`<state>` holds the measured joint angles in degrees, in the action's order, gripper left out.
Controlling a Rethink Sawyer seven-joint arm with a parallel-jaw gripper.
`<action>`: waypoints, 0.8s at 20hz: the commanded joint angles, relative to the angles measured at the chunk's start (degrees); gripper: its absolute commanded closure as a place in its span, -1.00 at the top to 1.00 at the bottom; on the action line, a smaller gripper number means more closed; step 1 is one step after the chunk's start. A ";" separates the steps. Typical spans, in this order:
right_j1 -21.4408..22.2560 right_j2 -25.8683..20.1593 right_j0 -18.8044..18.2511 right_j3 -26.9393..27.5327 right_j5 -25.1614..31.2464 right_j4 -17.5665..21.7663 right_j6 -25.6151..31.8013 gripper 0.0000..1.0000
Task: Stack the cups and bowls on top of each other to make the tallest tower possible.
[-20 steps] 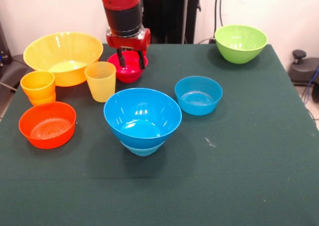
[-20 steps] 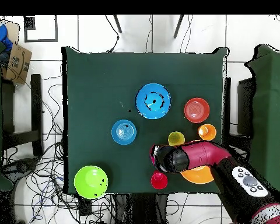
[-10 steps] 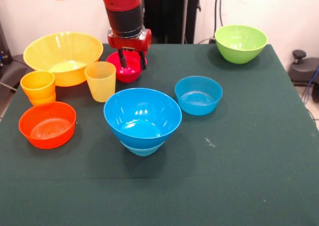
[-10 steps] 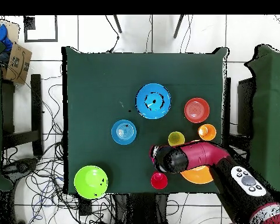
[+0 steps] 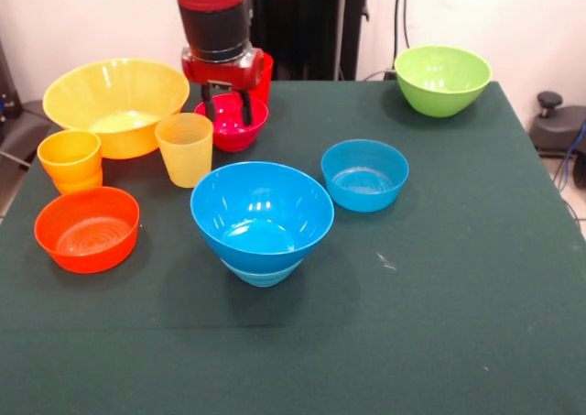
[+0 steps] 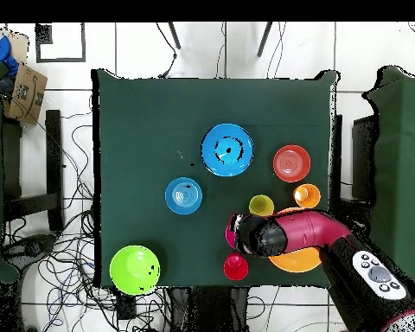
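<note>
My gripper (image 5: 228,105) is open and empty. It hangs over the magenta bowl (image 5: 233,126) at the table's far side, its fingers (image 5: 211,103) just above the bowl's rim. A red cup (image 5: 262,74) stands behind it and also shows in the overhead view (image 6: 236,267). The large blue bowl (image 5: 262,212) sits nested on a small light-blue bowl (image 5: 261,273) at mid-table. The large yellow-orange bowl (image 5: 116,103) stands alone at far left. A yellow cup (image 5: 185,147) and an orange-yellow cup (image 5: 70,158) stand near it. In the overhead view the arm (image 6: 289,233) hides the magenta bowl.
A shallow orange bowl (image 5: 87,228) sits at the left front. A small blue bowl (image 5: 364,174) stands right of centre. The lime green bowl (image 5: 442,79) is at the far right corner. Cables lie on the floor around the table (image 6: 142,112).
In the front view my gripper has moved a little left and up over the magenta bowl, and the red cup behind it has come into sight. The bowls and cups have not moved.
</note>
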<state>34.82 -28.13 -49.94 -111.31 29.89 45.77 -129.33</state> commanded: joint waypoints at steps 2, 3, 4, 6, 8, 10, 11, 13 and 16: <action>3.46 -0.36 -1.09 2.94 5.80 1.62 11.61 1.00; 3.92 -0.41 -1.24 2.81 6.06 1.57 11.79 1.00; 4.35 -0.59 -1.68 2.77 6.52 1.39 12.26 1.00; 4.80 -0.79 -2.20 2.66 6.90 1.44 12.74 1.00; 4.88 -1.15 -2.72 2.57 7.17 1.54 13.20 1.00; 4.64 -1.46 -3.16 2.37 7.17 1.67 13.30 1.00; 4.67 -1.59 -3.32 2.23 7.17 1.70 13.26 1.00; 5.40 -1.97 -3.60 1.80 7.72 1.31 13.45 1.00; 6.51 -2.19 -3.80 1.01 8.20 0.99 13.36 1.00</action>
<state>40.56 -28.16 -54.37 -111.35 32.53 45.78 -129.33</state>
